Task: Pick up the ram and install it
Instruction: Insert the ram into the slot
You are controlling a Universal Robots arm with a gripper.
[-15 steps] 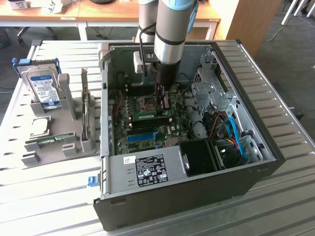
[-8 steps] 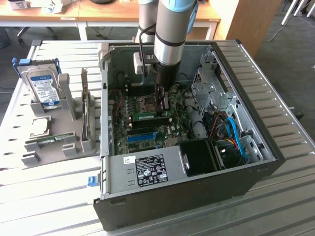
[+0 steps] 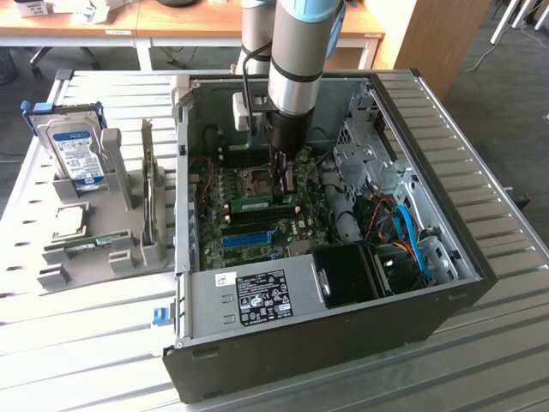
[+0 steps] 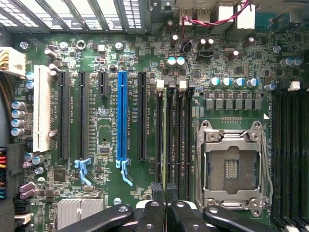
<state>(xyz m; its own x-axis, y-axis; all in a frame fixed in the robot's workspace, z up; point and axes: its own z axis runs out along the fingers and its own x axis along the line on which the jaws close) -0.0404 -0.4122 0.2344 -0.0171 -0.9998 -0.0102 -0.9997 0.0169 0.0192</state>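
One green ram stick (image 3: 262,204) stands on edge over the motherboard inside the open computer case (image 3: 480,249). It is pinched between the black fingers (image 4: 157,193) of the gripper (image 3: 281,190). In the wrist view the ram (image 4: 165,140) shows as a thin green edge running out from the gripper (image 4: 166,195), in line with one of the black memory slots (image 4: 176,140) just beside the empty CPU socket (image 4: 231,166). Whether it is pressed home cannot be told. A white label marks its face in the exterior view; the print is too small to read.

The jaws are drawn close together, one on each face of the stick. The arm (image 3: 296,51) enters from 12 o'clock in the exterior view and stands nearly upright, its silver wrist pointing straight down into the case.

At 6 o'clock from the gripper in that view lies a blue expansion slot (image 3: 249,239). Beyond it the power supply (image 3: 257,296) carries a black-and-white ratings label, its writing illegible. Board lettering beside the slots in the wrist view is likewise too fine to read.

At 9 o'clock from the case, a grey holder (image 3: 120,184) props up a hard drive (image 3: 73,150) with a blue-and-white label, with a square silver processor chip (image 3: 70,221) below it at 6 o'clock. Everything rests on a slatted metal table (image 3: 506,343).
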